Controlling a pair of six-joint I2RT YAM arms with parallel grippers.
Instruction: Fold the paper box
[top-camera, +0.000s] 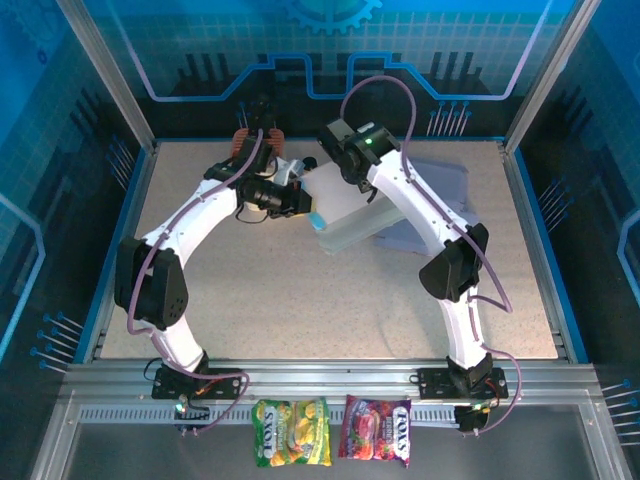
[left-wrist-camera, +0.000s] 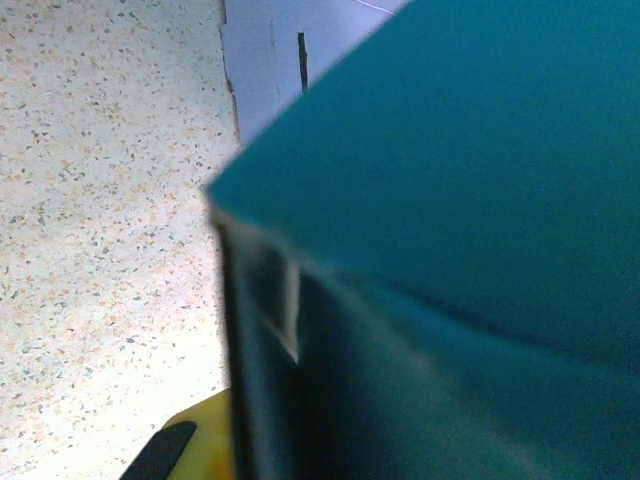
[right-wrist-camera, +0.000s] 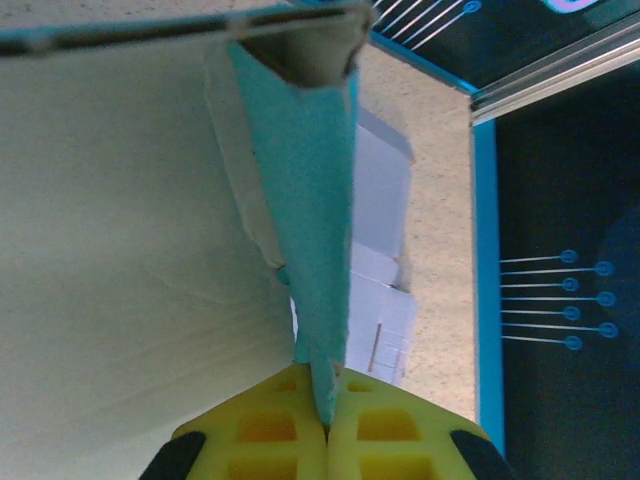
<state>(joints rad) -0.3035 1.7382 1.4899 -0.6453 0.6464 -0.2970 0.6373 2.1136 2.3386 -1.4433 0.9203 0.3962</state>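
**A:** Where's the teal-and-white paper box (top-camera: 350, 225)?
**B:** Far half of the counter, between the two arms, half-formed and tipped up. White inside faces up, and teal shows at its near-left corner.
**A:** Claws?
**B:** Right claw (right-wrist-camera: 327, 425): yellow fingers pinched fully together on the edge of a thin teal flap. Left claw (top-camera: 303, 205): closed too, apparently on the box's left wall. The pinch point itself is hidden behind the teal panel in its wrist view.
**A:** Geometry for the next fold?
**B:** Long axis looks to run near-left to far-right. Left claw is at the left end, right claw comes in from the far side. Both are on it, so no reach needed. My guess is the right's flap swings toward the left claw.
**A:** Around it?
**B:** Speckled beige counter (top-camera: 250, 290). Flat lilac cardboard sheet (top-camera: 445, 185) touching the box's right side, partly under it.
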